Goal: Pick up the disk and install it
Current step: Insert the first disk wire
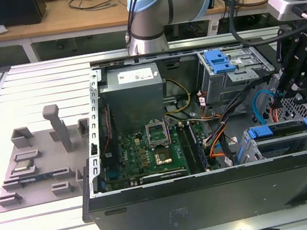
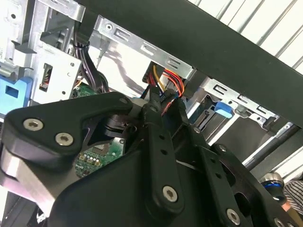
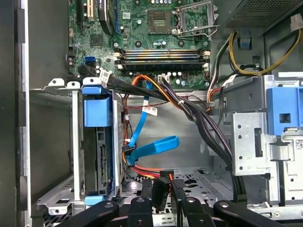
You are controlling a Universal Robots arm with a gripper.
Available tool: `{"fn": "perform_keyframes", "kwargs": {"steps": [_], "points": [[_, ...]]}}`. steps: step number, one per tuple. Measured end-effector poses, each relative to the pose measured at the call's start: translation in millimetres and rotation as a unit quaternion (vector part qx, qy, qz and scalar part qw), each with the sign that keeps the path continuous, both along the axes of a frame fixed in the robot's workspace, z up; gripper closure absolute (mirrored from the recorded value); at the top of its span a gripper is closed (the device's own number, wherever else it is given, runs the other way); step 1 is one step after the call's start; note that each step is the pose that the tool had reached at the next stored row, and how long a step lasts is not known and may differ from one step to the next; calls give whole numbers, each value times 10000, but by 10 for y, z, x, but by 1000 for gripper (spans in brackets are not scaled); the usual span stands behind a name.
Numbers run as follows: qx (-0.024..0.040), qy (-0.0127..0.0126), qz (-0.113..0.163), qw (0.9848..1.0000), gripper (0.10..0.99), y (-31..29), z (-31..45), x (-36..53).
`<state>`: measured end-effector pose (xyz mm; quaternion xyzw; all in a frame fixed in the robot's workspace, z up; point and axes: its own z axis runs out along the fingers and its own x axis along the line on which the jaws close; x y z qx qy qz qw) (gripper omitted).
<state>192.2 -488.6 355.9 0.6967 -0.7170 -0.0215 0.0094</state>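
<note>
**Claw part open around a power plug beside the seated disk**

At the exterior view's left, a grey fixture [image 1: 39, 161] is lying on the slatted table [image 1: 20, 227], well apart from the work. Next to it, the open computer case [image 1: 212, 199] is lying on its side. Inside the case, a large grey metal box [image 1: 136, 94] is standing above the green motherboard [image 1: 147, 150]. The arm [image 1: 155, 10] is rising from behind the case.

Further toward the exterior view's right, an upper drive cage [image 1: 234, 77] is carrying a ridged blue tab [image 1: 219, 60]. Bundles of dark and coloured wires are running from the motherboard toward the drive bays.

The disk [image 1: 277, 130] is sitting in the lower drive cage [image 1: 296, 143] near the case's front corner, with its blue rails showing along the top. In the first wrist view the disk [image 3: 102, 156] is standing on edge inside that cage, with a blue rail end at each end.

The gripper [image 1: 277, 102] is hanging over the gap between the two cages, just beside the disk. In both wrist views its black fingers [image 3: 182, 198] are standing part open on either side of a black connector [image 3: 161, 189] with red and orange wires – the claw is open around that plug, not around the disk. A blue flat cable [image 3: 151, 144] is curling just beyond the connector – near the disk's rear edge.
</note>
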Motion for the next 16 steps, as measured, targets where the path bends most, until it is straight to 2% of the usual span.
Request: {"fn": "perform_keyframes", "kwargs": {"steps": [6,8,13,16], "points": [[-19,0,0,10000,784,-1,-1,0],[-25,0,0,10000,918,0,-1,0],[-38,0,0,10000,918,0,-1,0],[-55,0,1,10000,918,-34,-2,-15]]}}
